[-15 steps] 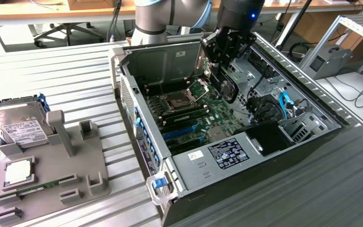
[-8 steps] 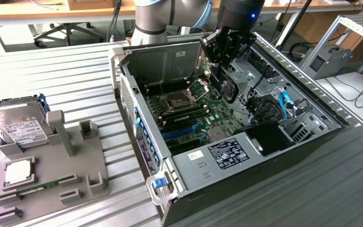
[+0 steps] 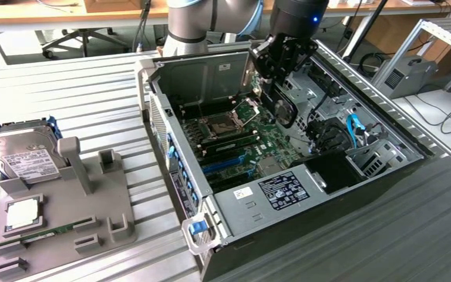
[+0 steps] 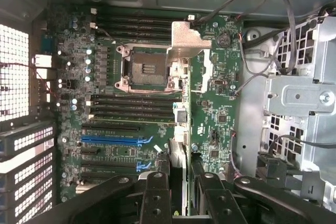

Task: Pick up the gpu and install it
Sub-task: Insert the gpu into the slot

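The pick-up was done. The gripper (image 3: 277,82) was clamped on the gpu (image 3: 283,110), its fingers (image 4: 155,195) pinching one end of the card, with the silver bracket (image 4: 186,38) at the other end. It held the card above the motherboard (image 3: 245,147), inside the open computer case (image 3: 237,205). The card appeared to hang clear of the motherboard and sat in no slot. The blue expansion slot (image 4: 110,141) on the motherboard lay bare, so the installing looked to be left.

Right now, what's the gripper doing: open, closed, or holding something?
Gripper: closed on the gpu, held over the open computer case.
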`<action>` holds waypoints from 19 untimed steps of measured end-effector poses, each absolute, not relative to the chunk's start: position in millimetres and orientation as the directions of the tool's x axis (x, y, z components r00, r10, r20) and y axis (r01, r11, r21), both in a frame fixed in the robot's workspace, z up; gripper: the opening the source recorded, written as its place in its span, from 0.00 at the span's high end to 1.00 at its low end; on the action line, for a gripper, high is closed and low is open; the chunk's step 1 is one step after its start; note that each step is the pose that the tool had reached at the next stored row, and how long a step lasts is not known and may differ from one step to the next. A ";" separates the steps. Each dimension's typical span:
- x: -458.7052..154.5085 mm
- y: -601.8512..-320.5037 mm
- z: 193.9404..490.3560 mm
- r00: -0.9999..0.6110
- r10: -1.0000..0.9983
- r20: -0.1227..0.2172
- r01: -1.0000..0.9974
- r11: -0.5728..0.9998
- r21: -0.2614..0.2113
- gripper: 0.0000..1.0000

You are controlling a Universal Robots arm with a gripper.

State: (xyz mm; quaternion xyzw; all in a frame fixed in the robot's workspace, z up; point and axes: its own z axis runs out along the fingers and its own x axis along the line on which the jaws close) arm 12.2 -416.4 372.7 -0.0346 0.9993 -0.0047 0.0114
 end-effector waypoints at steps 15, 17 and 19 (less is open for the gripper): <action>12.1 -416.4 372.7 -0.973 -0.229 -0.022 -0.229 0.973 -0.010 0.74; 12.1 -416.4 372.7 -0.969 -0.246 -0.022 -0.246 0.969 -0.010 0.74; 12.1 -416.4 372.7 -0.965 -0.261 -0.022 -0.261 0.965 -0.010 0.74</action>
